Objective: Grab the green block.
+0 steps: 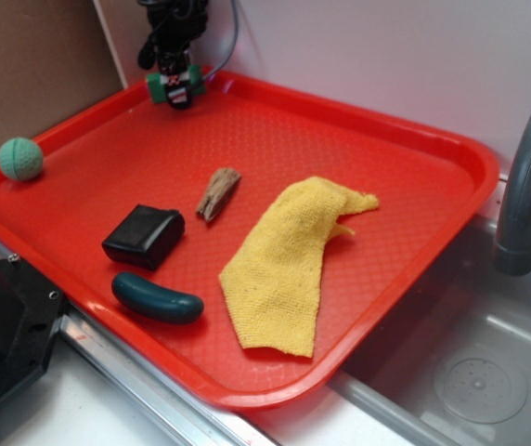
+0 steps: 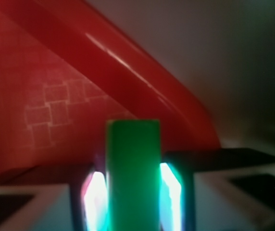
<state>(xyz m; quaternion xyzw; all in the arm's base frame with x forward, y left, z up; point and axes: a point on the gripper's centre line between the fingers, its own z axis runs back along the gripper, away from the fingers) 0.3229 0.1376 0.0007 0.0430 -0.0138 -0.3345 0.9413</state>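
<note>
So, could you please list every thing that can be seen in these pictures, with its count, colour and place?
green block: one, bright green, held between the gripper fingers at the tray's far corner
tray: one, red, beside the sink
ball: one, pale green, tray's left corner
wood chip: one, brown, middle of tray
black box: one, black, near the chip
sausage-shaped object: one, dark teal, front of tray
cloth: one, yellow, right half of tray
sink: one, grey, right of tray
faucet: one, grey, over the sink
gripper: one, black, shut on the block
</note>
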